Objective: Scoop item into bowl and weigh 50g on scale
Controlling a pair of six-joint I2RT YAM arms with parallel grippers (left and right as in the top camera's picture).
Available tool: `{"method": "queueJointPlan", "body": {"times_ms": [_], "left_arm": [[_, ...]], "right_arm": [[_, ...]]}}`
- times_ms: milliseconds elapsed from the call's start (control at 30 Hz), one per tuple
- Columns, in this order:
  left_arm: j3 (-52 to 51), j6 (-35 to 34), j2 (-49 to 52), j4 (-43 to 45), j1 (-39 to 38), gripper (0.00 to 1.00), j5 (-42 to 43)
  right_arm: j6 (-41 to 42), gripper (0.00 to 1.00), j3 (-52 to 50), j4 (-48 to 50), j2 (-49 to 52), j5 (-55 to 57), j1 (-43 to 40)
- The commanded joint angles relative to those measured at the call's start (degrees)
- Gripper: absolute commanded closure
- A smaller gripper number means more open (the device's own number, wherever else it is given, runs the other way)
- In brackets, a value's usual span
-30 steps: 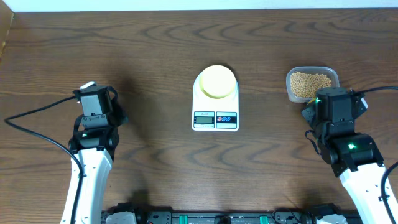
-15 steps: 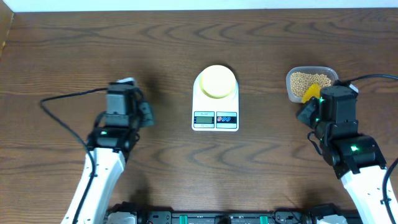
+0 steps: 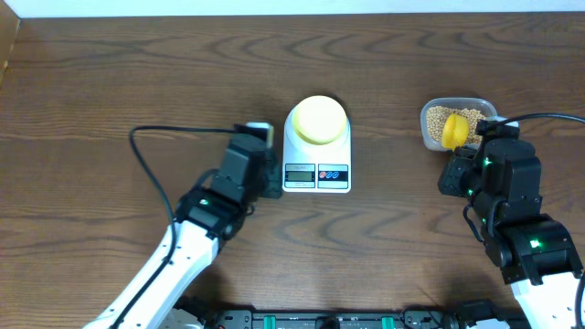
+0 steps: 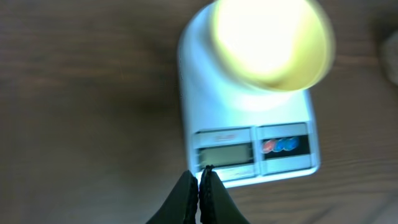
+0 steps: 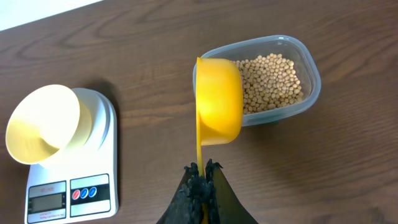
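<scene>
The pale yellow-green bowl (image 3: pixel 320 120) stands on the white scale (image 3: pixel 316 174), also in the left wrist view (image 4: pixel 268 40) and right wrist view (image 5: pixel 43 123). Tan beans (image 3: pixel 437 118) fill a clear tub (image 5: pixel 311 87). My right gripper (image 5: pixel 201 168) is shut on the handle of a bright yellow scoop (image 5: pixel 217 110), whose cup hangs over the tub's left edge; it looks empty from behind. My left gripper (image 4: pixel 199 173) is shut and empty, its tips just at the scale's front left edge, by the display (image 4: pixel 225 152).
The scale's display and three buttons (image 5: pixel 82 193) face the front of the table. Cables trail from both arms. Dark wood table (image 3: pixel 110 82) lies open to the left and far side.
My left arm has swung right from the table's left side to the scale's front left corner. My right gripper has lifted the yellow scoop into view over the tub's edge.
</scene>
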Motion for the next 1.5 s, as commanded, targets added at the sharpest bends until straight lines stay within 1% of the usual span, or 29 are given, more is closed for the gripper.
{"method": "queueJointPlan", "body": {"times_ms": [0, 133, 267, 367, 500, 1067, 1267, 1467], "left_arm": [[-1.31, -1.99, 4.72, 4.46, -5.18, 0.93, -0.31], [-1.31, -1.99, 11.34, 11.21, -7.93, 0.93, -0.70], [-1.31, -1.99, 18.97, 15.93, -8.74, 0.92, -0.68], [-1.31, -1.97, 23.08, 19.23, -9.75, 0.93, -0.70], [-1.31, -1.95, 26.14, 22.67, -11.02, 0.93, -0.72], [-1.29, -0.68, 27.80, 25.75, -11.26, 0.93, -2.45], [-1.29, -0.70, 30.47, 28.79, -11.26, 0.93, -2.03], [-1.29, -0.70, 30.75, 28.11, -11.26, 0.93, -1.73]], "right_arm": [[-1.75, 0.99, 0.76, 0.15, -0.42, -0.52, -0.22], [-1.79, 0.99, 0.76, 0.24, -0.42, -0.48, -0.22], [-2.80, 0.99, 0.76, 0.20, -0.42, 0.13, -0.22], [-3.28, 0.99, 0.76, 0.37, -0.42, 0.15, -0.22], [-3.28, 0.99, 0.76, 0.37, -0.42, 0.39, -0.22], [-3.72, 0.99, 0.76, 0.85, 1.55, 2.01, -0.22], [-3.72, 0.99, 0.76, 0.92, 1.77, 2.10, -0.22], [-4.35, 0.99, 0.76, 0.96, 1.77, 2.10, -0.22]]}}
